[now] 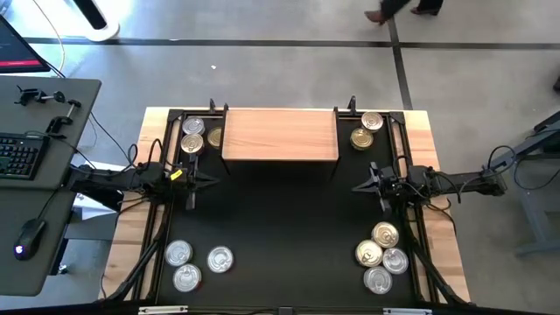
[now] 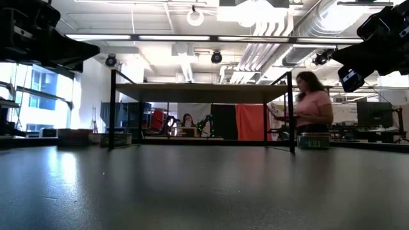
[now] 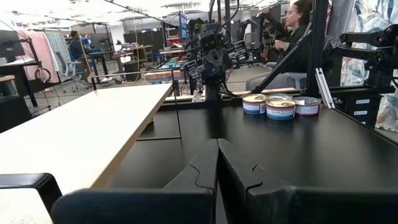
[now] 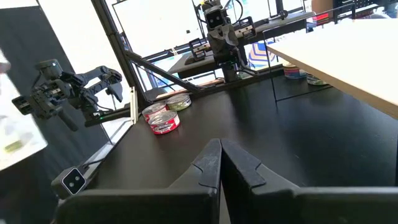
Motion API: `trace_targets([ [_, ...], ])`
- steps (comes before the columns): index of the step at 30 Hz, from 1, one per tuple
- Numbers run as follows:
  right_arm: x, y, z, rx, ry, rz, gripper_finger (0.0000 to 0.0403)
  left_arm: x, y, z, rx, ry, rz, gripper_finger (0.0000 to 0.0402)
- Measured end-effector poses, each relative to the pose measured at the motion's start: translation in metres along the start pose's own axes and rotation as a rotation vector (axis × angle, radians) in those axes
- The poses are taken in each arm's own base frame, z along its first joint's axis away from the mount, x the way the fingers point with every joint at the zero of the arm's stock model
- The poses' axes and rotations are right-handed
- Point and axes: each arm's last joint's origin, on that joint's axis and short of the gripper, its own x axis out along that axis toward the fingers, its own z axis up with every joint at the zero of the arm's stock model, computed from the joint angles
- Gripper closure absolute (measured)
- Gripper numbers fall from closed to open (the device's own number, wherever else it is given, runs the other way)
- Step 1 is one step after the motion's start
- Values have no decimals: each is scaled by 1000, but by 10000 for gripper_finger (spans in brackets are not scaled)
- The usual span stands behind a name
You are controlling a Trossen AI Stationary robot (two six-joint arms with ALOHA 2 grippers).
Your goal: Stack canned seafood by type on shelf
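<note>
Two cans [image 1: 200, 133] sit half-hidden beside the shelf [image 1: 280, 134].

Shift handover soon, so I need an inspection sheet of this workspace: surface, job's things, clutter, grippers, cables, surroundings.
Surface: black mat on a wooden table.
Job's things: shelf top bare; cans in four groups on the mat, by its corners.
Clutter: nothing seen.
Grippers: left gripper shut, empty; right gripper shut, empty; both over the mat's middle edges.
Cables: cables along the mat's side edges.
Surroundings: desk with keyboard, mouse; person beyond the table.
</note>
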Motion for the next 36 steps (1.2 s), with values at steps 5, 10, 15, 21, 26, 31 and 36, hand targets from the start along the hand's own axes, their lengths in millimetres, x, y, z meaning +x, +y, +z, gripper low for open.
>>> trace_targets([
  [5, 0, 0, 0, 0, 0, 0, 402, 0, 0, 0, 0, 0, 0, 401],
  [10, 0, 0, 0, 0, 0, 0, 402, 0, 0, 0, 0, 0, 0, 402],
  [15, 0, 0, 0, 0, 0, 0, 402, 0, 0, 0, 0, 0, 0, 401],
  [21, 0, 0, 2, -27, -23, -24, 402, 0, 0, 0, 0, 0, 0, 402],
  [26, -9, 6, 39, 253, -453, -3, 402, 0, 0, 0, 0, 0, 0, 402],
  [31, -24, 19, 80, 344, -718, 163, 402, 0, 0, 0, 0, -1, 0, 401],
  [36, -6, 38, 116, 330, -54, 160, 402, 0, 0, 0, 0, 0, 0, 401],
])
